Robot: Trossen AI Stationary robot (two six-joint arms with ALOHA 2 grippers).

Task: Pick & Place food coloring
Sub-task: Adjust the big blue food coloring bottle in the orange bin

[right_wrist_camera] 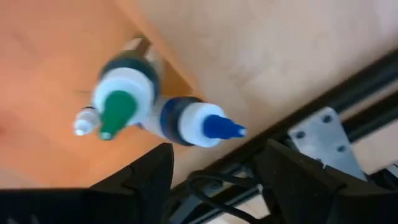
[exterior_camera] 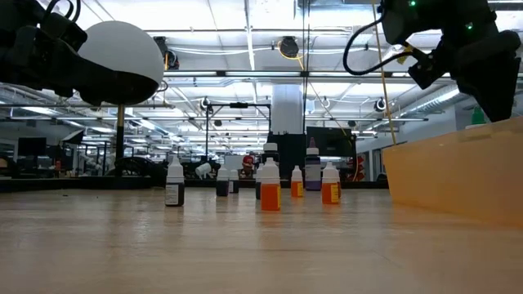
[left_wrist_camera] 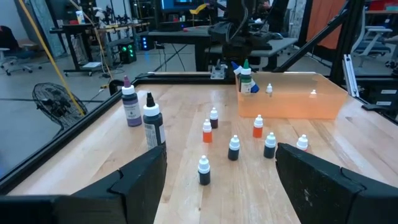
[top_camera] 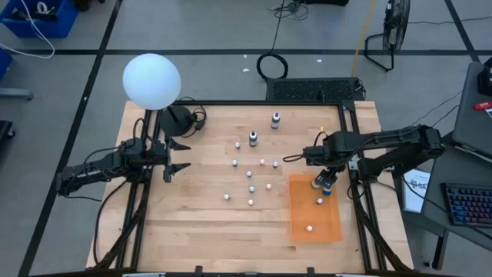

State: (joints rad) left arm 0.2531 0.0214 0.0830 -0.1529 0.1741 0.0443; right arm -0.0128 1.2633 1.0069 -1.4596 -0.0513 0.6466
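Over the translucent orange plastic bin (top_camera: 314,223) at the wooden bench's (top_camera: 192,223) right edge, the right gripper (top_camera: 326,181) hangs parted above the green-topped food coloring bottle (right_wrist_camera: 118,99) and blue-topped one (right_wrist_camera: 199,123), apparently just dropped there for collection

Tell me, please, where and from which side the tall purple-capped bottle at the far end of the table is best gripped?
Grip the purple-capped bottle across its round body, just below the cap, coming straight down from above. It stands upright, and its one close neighbour, the dark white-capped bottle, stands clear beside it, so there looks to be room for the fingers on both sides. The narrow cap would probably slip.
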